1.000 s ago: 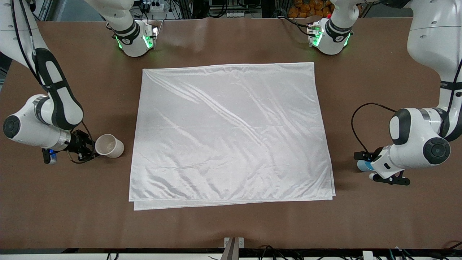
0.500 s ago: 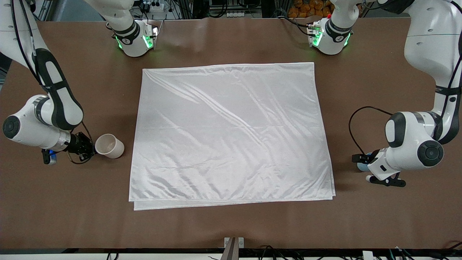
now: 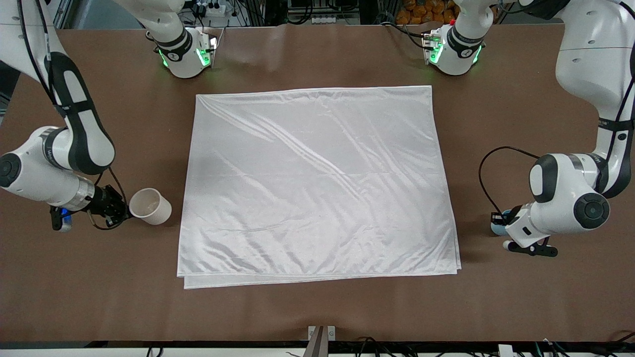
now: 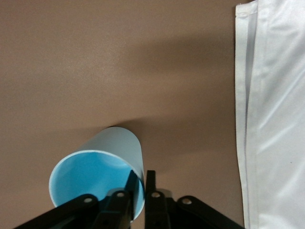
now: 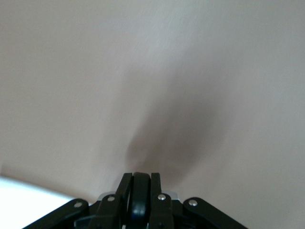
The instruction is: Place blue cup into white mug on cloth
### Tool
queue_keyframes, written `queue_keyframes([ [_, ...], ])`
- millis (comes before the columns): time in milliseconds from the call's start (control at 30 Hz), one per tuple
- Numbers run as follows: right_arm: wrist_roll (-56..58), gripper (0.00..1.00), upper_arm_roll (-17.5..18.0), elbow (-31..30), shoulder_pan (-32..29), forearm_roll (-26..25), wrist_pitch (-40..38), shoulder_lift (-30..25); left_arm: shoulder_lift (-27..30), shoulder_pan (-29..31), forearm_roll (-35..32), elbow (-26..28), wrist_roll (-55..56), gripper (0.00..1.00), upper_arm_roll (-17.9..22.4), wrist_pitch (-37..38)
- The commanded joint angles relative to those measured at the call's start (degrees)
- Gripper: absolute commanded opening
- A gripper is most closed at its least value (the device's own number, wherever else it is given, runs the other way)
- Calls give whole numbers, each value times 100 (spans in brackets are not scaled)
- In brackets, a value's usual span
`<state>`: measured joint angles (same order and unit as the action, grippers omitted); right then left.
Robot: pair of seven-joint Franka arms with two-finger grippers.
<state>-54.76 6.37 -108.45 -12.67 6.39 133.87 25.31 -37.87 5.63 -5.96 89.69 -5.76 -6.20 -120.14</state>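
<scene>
Currently, front view: cloth (image 3: 317,181) lies flat mid-table (image 3: 317,307), wrinkled, doubled edge on the side nearest the camera. White mug (image 3: 150,206) is upright, just off the cloth toward the right arm's end, mouth facing up and toward the camera. Right gripper (image 3: 118,210) is up off the table against the mug's side, pinched on something dark there; looks like the handle. Blue cup (image 3: 498,224) is off the cloth toward the left arm's end, mostly hidden under the left arm's wrist; only a sliver of blue shows. Left gripper (image 3: 500,221) is at the cup, low to the table.

Left wrist view: blue cup (image 4: 100,174) upright on bare table, open mouth toward the camera. Left gripper (image 4: 140,183) has clamped the cup wall, one finger inside the rim, one outside. Cloth edge (image 4: 267,119) nearby, not touching the cup.

Right wrist view: right gripper (image 5: 139,191) fingers narrow, squeezing a black curved piece between them. Pale mug body (image 5: 28,198) shows at the frame's corner. The rest is bare table.
</scene>
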Motion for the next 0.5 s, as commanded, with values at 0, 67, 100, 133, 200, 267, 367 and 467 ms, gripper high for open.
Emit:
queue_keyframes([
  [0,-684,0,-13,-124,519,12,-335,-333,-63,35,-142,-136,-39,0,14,8],
  [67,-956,0,-13,-132,694,12,-405,-403,-45,35,-142,-136,-39,0,66,17],
  [100,-1105,0,-13,-141,826,12,-414,-439,-28,35,-142,-136,-39,0,75,26],
  [133,-1211,0,-13,-141,958,12,-414,-456,-19,35,-142,-136,-39,0,75,35],
  [200,-1405,0,-22,-133,1195,12,-423,-474,7,26,-134,-136,-39,0,75,43],
  [267,-1642,0,-14,-124,1354,12,-432,-492,25,18,-134,-145,-39,0,75,44],
  [367,-1984,0,-13,-115,1661,12,-432,-492,113,9,-125,-136,-30,0,75,61],
  [467,-2371,0,-13,-89,1986,3,-423,-474,183,-18,-90,-136,-21,0,75,87],
])
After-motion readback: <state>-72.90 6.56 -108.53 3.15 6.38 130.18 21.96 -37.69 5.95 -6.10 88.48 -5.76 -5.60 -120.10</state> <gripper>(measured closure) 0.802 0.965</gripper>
